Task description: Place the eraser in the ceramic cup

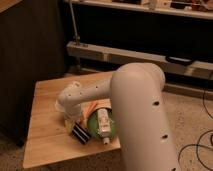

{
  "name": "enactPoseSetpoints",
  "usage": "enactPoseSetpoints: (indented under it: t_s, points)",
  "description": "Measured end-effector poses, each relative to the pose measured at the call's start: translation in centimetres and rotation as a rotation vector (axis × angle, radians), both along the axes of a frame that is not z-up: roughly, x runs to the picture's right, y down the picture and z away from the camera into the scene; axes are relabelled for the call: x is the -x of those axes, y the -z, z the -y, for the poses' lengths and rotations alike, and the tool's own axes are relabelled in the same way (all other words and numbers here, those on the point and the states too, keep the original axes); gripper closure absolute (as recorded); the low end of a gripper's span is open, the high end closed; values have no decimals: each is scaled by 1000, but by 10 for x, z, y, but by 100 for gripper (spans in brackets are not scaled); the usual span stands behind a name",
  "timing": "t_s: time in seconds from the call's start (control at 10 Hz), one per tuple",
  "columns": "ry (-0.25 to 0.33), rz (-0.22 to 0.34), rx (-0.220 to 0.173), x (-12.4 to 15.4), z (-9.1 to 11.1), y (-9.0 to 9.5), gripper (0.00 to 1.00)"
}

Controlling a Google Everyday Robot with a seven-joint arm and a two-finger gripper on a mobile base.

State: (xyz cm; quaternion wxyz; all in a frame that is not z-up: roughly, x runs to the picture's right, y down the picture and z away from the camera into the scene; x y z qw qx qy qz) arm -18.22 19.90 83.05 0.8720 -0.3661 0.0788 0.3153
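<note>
Eraser (80, 133), long axis diagonal, just below jaws

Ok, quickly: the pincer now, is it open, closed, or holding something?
Pincer: low over the wooden table, right beside the eraser; whether it is open, closed or holding cannot be told.
</note>
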Motion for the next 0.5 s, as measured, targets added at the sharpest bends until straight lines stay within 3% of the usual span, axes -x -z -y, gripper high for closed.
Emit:
enactPoseSetpoints:
  t_s: [0.1,0.5]
  points:
    - [4,-1,8,1,-2,-1,38]
    - [9,1,46,2,-4,-4,77]
